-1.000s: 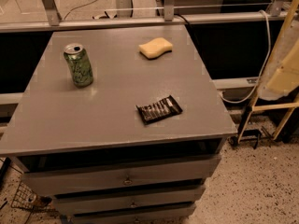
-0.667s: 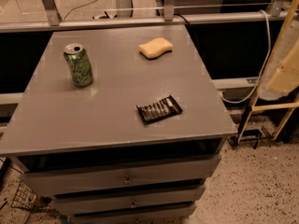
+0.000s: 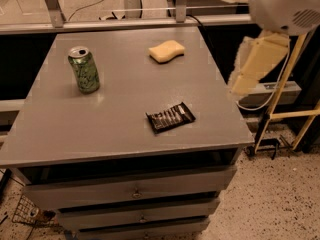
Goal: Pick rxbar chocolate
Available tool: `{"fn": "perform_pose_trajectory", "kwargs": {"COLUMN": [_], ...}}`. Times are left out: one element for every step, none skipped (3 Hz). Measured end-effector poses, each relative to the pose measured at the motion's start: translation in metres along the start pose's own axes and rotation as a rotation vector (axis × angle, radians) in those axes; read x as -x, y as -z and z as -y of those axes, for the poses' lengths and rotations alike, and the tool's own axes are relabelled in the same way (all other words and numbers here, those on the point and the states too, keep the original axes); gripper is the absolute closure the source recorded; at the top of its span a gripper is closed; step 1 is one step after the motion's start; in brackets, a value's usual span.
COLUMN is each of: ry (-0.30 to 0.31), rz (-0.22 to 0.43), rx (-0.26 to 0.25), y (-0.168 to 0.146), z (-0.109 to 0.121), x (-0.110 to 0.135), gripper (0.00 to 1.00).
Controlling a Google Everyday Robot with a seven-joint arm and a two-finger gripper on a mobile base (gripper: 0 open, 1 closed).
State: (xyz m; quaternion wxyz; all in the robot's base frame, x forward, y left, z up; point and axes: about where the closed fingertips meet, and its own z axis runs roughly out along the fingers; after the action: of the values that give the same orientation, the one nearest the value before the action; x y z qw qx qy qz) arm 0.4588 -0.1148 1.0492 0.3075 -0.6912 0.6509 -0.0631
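The rxbar chocolate (image 3: 170, 117) is a small flat bar in a black wrapper with white lettering. It lies flat on the grey table top (image 3: 125, 94), near the front right. My gripper (image 3: 244, 82) is the cream-coloured end of the arm, hanging under a white round joint (image 3: 285, 6) at the upper right. It is just beyond the table's right edge, above table height and well to the right of the bar. It touches nothing.
A green soda can (image 3: 85, 70) stands upright at the left. A yellow sponge (image 3: 166, 51) lies at the back right. The table has drawers (image 3: 135, 191) below its front edge. A yellow frame (image 3: 290, 114) and cables stand to the right of the table.
The arm has swung in from the right toward the table's right edge, and its white joint has come into view at the top right. The bar, can and sponge have not moved.
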Motion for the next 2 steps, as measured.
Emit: {"fn": "perform_pose_trajectory", "kwargs": {"ry": [0.051, 0.067], "rz": [0.152, 0.253], "rx": [0.092, 0.210], "y": [-0.058, -0.109], "z": [0.010, 0.006], "x": [0.010, 0.008], "gripper": [0.00, 0.00]}}
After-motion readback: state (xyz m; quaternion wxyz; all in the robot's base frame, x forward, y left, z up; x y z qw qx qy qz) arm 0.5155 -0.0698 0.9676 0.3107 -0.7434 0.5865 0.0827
